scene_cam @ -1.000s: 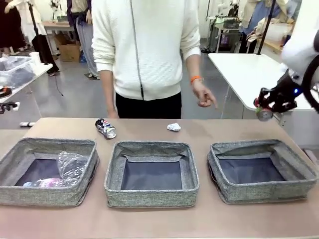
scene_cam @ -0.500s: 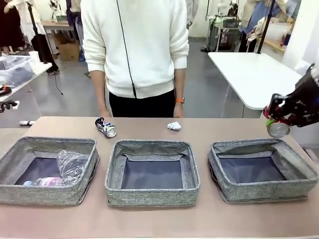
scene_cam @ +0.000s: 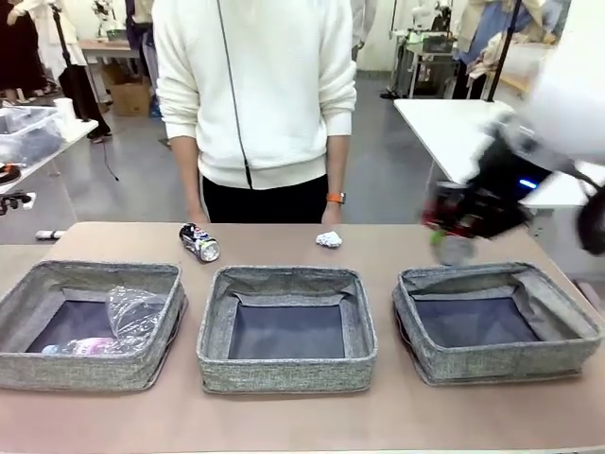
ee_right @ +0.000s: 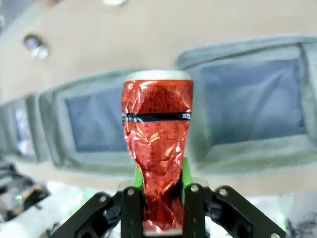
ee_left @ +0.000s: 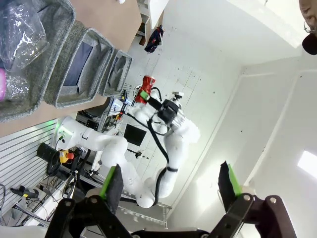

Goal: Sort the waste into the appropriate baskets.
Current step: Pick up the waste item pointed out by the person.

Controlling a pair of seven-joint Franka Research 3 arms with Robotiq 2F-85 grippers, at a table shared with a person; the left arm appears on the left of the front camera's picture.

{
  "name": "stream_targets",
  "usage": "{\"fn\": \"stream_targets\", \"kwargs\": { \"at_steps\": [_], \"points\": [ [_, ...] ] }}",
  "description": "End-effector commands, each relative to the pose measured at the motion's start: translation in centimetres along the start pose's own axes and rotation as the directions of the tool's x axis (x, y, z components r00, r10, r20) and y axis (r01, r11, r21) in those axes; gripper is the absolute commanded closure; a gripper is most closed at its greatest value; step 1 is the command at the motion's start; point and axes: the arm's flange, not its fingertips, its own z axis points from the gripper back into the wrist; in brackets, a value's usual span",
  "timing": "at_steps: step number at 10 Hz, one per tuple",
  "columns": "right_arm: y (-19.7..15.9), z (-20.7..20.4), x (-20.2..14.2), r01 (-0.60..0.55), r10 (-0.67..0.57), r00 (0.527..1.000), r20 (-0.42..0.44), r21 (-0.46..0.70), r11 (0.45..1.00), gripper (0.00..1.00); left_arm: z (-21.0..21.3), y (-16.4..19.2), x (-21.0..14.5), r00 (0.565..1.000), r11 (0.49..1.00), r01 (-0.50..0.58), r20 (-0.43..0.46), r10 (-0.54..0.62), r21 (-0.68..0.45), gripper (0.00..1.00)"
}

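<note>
Clamping the red can [ee_right: 157, 114], right end effector [ee_right: 159, 182] hangs above basket [scene_cam: 492, 275] rim; left end effector [ee_left: 171, 186] spread.

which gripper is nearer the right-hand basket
Right. The right gripper, gripping the red can, is just above the right-hand basket's far rim; the left gripper is open and far off.

On table [scene_cam: 284, 426]: three baskets [scene_cam: 284, 371], printed can [scene_cam: 199, 242], paper wad [scene_cam: 329, 239].
</note>
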Motion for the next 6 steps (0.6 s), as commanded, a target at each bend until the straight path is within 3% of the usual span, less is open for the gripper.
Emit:
{"fn": "stream_targets", "kwargs": {
  "at_steps": [1,3,6],
  "points": [
    [11.9,3.3,0.0,-0.057,0.051,0.996,-0.078,-0.079,0.995,0.69,0.1,0.0,-0.2,1.0,1.0,0.005,0.003,-0.005,0.003,0.0],
    [20.2,5.1,-2.3,-0.114,0.082,0.98,-0.182,-0.167,0.979,0.69,0.1,0.0,-0.2,1.0,1.0,0.005,0.003,-0.005,0.003,0.0],
    [25.7,9.5,-3.7,-0.13,0.135,0.991,0.01,-0.22,0.967,0.69,0.1,0.0,-0.2,1.0,1.0,0.005,0.003,-0.005,0.003,0.0]
  ]
}}
